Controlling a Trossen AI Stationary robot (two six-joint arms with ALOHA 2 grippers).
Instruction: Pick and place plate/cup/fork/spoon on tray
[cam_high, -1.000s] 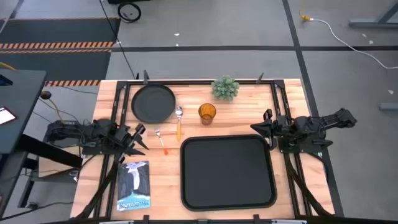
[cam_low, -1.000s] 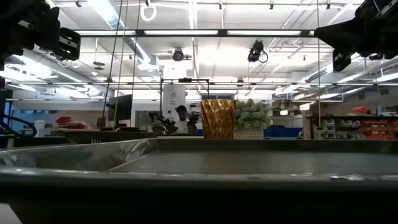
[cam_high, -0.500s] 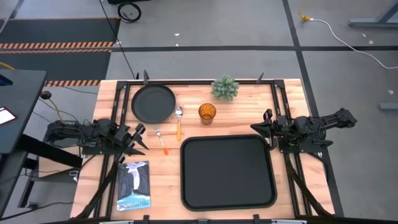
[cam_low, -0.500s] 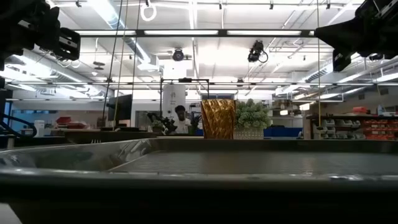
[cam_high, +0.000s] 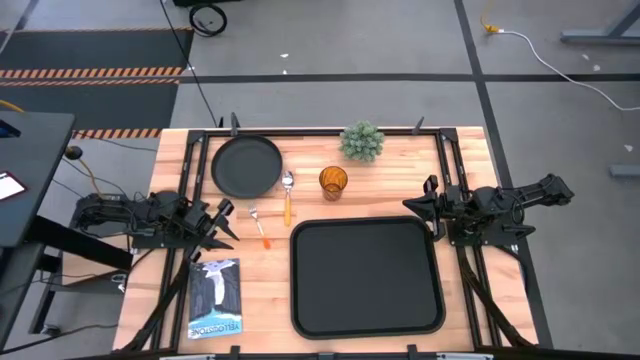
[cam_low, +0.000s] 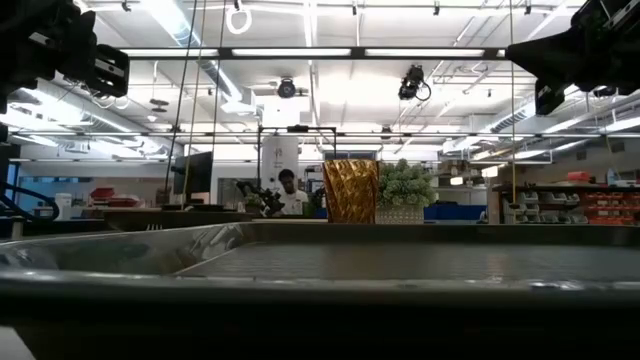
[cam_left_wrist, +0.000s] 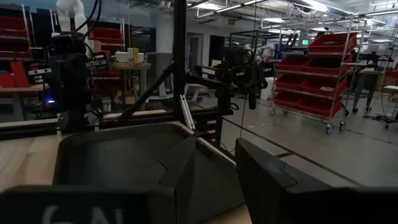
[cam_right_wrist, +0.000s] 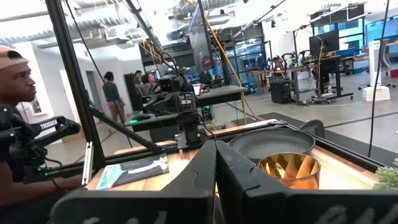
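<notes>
The round black plate (cam_high: 246, 166) lies on the table at the far left. To its right lie the spoon (cam_high: 288, 195) and the fork (cam_high: 260, 226), then stands the amber cup (cam_high: 333, 182). The black tray (cam_high: 367, 276) lies on the near right of the table, with nothing on it. My left gripper (cam_high: 228, 220) hovers open at the table's left edge, pointing right toward the fork. My right gripper (cam_high: 412, 205) is shut at the right edge, beside the tray's far right corner. The cup (cam_right_wrist: 289, 169) and the plate (cam_right_wrist: 273, 143) also show in the right wrist view.
A small potted plant (cam_high: 362, 141) stands at the far edge behind the cup. A magazine (cam_high: 216, 298) lies at the near left. Black frame rails run along the table's left and right sides. A person (cam_right_wrist: 12, 81) stands beyond the table's left side.
</notes>
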